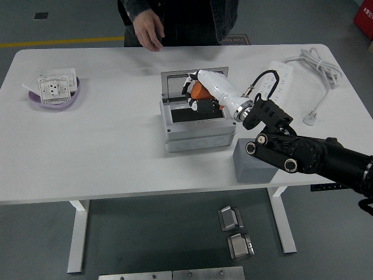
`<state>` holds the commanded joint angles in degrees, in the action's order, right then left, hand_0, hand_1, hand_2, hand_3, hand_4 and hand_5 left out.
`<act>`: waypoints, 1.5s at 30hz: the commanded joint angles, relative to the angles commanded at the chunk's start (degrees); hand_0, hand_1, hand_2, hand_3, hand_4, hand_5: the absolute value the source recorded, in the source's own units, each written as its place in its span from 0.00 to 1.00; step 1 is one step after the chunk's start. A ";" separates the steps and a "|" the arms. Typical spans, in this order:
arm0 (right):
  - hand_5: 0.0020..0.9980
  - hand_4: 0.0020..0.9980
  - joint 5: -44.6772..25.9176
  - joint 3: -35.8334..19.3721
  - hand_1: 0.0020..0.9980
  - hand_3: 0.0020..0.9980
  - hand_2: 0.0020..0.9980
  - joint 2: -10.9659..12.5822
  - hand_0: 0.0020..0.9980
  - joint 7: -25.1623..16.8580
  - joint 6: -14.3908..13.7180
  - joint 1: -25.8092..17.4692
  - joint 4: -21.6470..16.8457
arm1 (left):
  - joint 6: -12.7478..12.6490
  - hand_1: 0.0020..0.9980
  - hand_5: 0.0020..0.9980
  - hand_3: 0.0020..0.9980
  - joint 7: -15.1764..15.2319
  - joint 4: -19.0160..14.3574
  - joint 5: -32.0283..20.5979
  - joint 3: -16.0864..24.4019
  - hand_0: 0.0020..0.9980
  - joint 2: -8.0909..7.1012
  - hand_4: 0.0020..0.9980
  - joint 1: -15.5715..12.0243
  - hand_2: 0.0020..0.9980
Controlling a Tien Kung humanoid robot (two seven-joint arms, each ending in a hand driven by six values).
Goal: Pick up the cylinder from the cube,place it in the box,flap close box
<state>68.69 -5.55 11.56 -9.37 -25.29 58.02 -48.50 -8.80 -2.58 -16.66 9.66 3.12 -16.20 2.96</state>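
White table [105,151] — grey floor [145,239].

Tabletop [116,151]: white. Box [197,131]: light grey, dark interior. Cube [252,166]: dark grey. Cylinder [201,90]: orange. Right hand [204,93]: white shell, black fingers. Arm [315,156]: black. Power strip [278,79]: white. Bowl [55,99]: lilac.
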 joint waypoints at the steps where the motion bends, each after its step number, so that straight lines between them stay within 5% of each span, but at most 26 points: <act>1: 0.00 0.00 -0.34 1.28 0.15 0.21 0.24 -0.46 0.00 -0.11 0.43 0.33 0.68 | 0.00 0.65 0.34 0.63 0.00 0.00 -0.04 -0.06 0.64 -0.02 0.68 0.04 0.61; 12: 0.00 0.00 3.02 1.90 0.15 0.21 0.24 -2.04 0.00 -0.61 5.15 1.35 3.93 | 0.02 0.65 0.34 0.63 0.01 -0.08 0.31 -0.31 0.64 0.14 0.68 0.78 0.61; 13: 0.00 0.00 3.62 1.75 0.21 0.30 0.32 -2.02 0.00 -0.57 5.55 1.44 4.05 | 0.02 0.65 0.34 0.63 0.01 -0.09 0.37 -0.31 0.64 0.14 0.68 0.83 0.61; 18: 0.00 0.00 5.35 1.53 0.21 0.30 0.32 -2.08 0.00 -0.68 7.20 1.66 4.57 | 0.04 0.65 0.34 0.63 -0.01 -0.11 0.44 -0.43 0.64 0.10 0.68 1.03 0.61; 19: 0.00 0.00 5.77 1.47 0.26 0.42 0.44 -2.10 0.04 -0.75 7.61 1.66 4.71 | 0.04 0.65 0.34 0.63 0.01 -0.11 0.44 -0.42 0.64 0.10 0.68 1.09 0.61; 24: 0.00 0.00 7.36 1.31 0.26 0.42 0.44 -2.18 0.04 -0.87 8.76 1.69 5.29 | 0.08 0.65 0.34 0.63 0.00 -0.09 0.42 -0.54 0.64 0.14 0.68 1.25 0.61; 25: 0.16 0.21 7.54 1.36 0.52 0.70 0.59 -2.16 0.34 -0.88 8.74 1.72 5.36 | 0.07 0.65 0.33 0.63 0.00 -0.07 0.36 -0.59 0.64 0.14 0.68 1.27 0.61; 30: 0.16 0.21 7.87 1.61 0.52 0.70 0.59 -2.11 0.34 -0.96 8.33 1.89 5.46 | 0.08 0.65 0.33 0.63 -0.02 -0.05 0.27 -0.71 0.64 0.19 0.68 1.39 0.61; 31: 0.07 0.62 7.84 1.64 0.72 0.90 0.76 -2.10 0.70 -0.98 8.29 1.90 5.46 | 0.08 0.65 0.33 0.63 -0.01 -0.06 0.32 -0.68 0.64 0.21 0.67 1.45 0.61; 45: 0.07 0.72 5.82 2.38 0.77 0.97 0.81 -1.83 0.83 -1.43 7.03 1.49 5.50 | 0.12 0.65 0.34 0.63 -0.07 -0.10 0.64 -0.61 0.64 0.52 0.67 1.75 0.61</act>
<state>74.50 -3.17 9.73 -10.80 -18.26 59.50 -43.00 -8.68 -2.66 -16.75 10.30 2.51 -15.68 4.71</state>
